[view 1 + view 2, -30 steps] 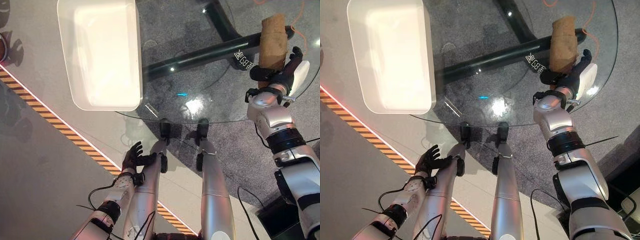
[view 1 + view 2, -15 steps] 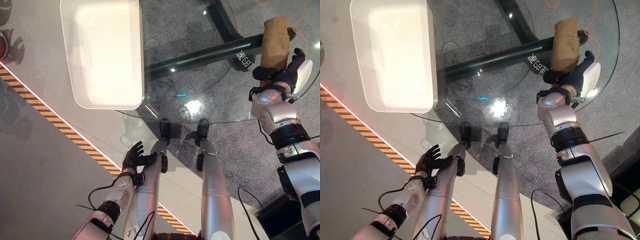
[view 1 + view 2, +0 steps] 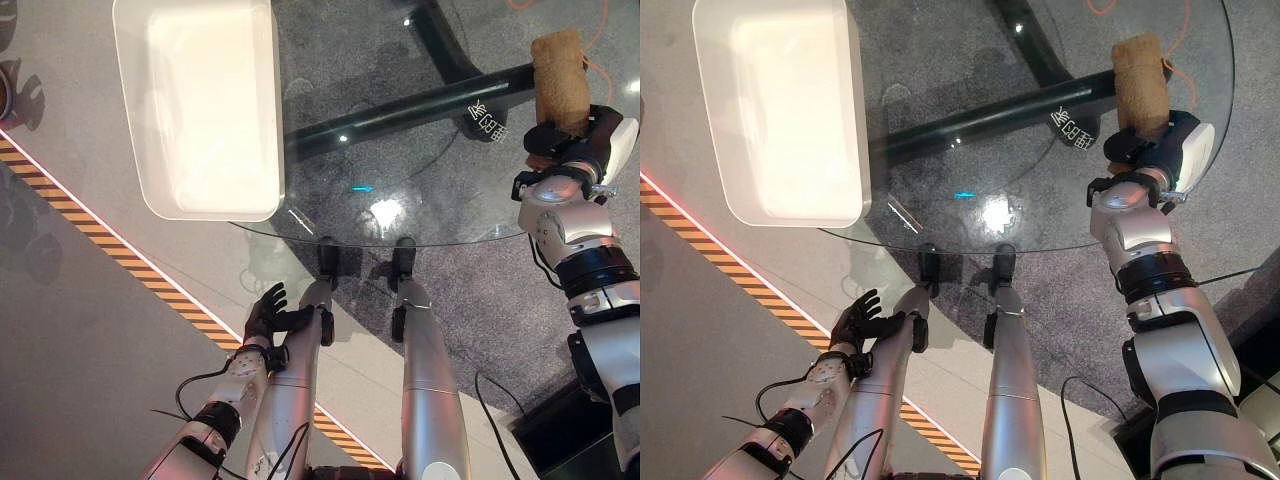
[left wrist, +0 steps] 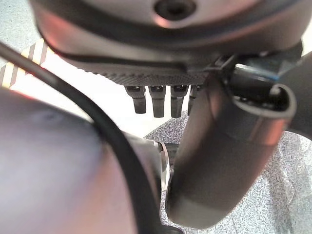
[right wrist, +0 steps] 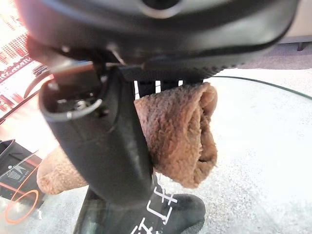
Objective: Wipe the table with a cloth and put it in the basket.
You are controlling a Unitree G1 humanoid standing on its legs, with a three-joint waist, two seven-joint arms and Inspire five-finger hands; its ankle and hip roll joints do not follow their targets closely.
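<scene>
The right hand [image 3: 572, 150], fingers pinched on the brown cloth [image 3: 560, 65], has just closed to grasp it on the glass bench [image 3: 400, 150]; the white basket [image 3: 265, 120] waits, left hand [image 3: 268, 315] relaxed low.

A brown cloth [image 5: 178, 136] of thick, nubbly terry-like fabric with a matt, rough pile is seen gripped in the right hand [image 5: 107, 141], whose dark casing looks like smooth, semi-gloss plastic. The round table [image 3: 400, 215] is topped with clear, glossy glass on which bright highlights are reflected, over a dark, shiny tubular frame [image 3: 400, 110]. The white basket [image 3: 200, 105] appears to be smooth, slightly glossy plastic.
</scene>
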